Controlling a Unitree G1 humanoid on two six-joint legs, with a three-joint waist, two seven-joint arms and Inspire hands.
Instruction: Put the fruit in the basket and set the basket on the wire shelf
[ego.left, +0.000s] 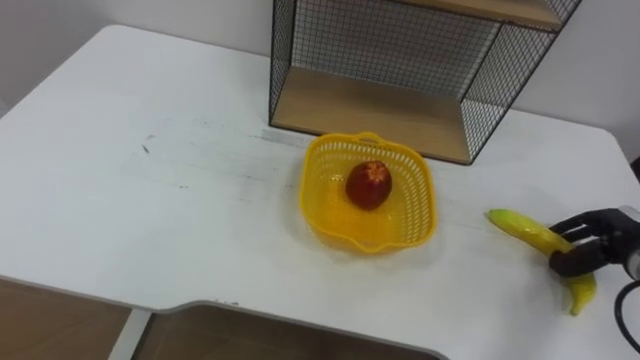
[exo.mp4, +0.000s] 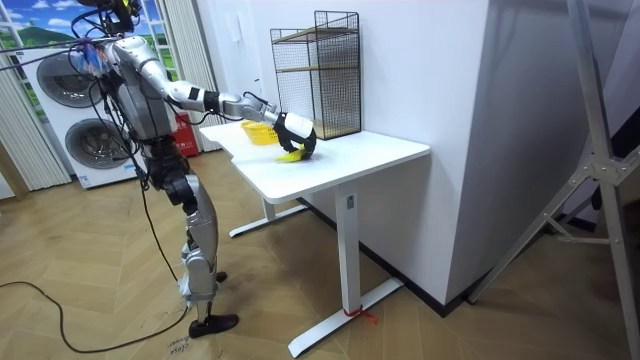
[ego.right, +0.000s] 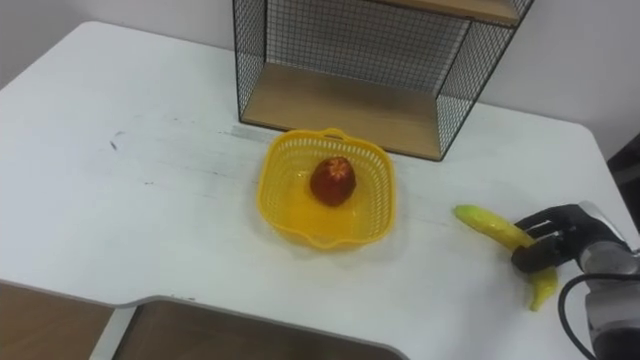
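Note:
A yellow plastic basket sits on the white table in front of the wire shelf. A red apple lies inside it. To the basket's right a yellow banana lies on the table. My right hand has its dark fingers and thumb curled round the banana's middle.
The white table has a broad bare area to the left of the basket, with a notch in its front edge. The shelf has a wooden bottom board and mesh walls. In the room view I stand at the table's left end, washing machines behind.

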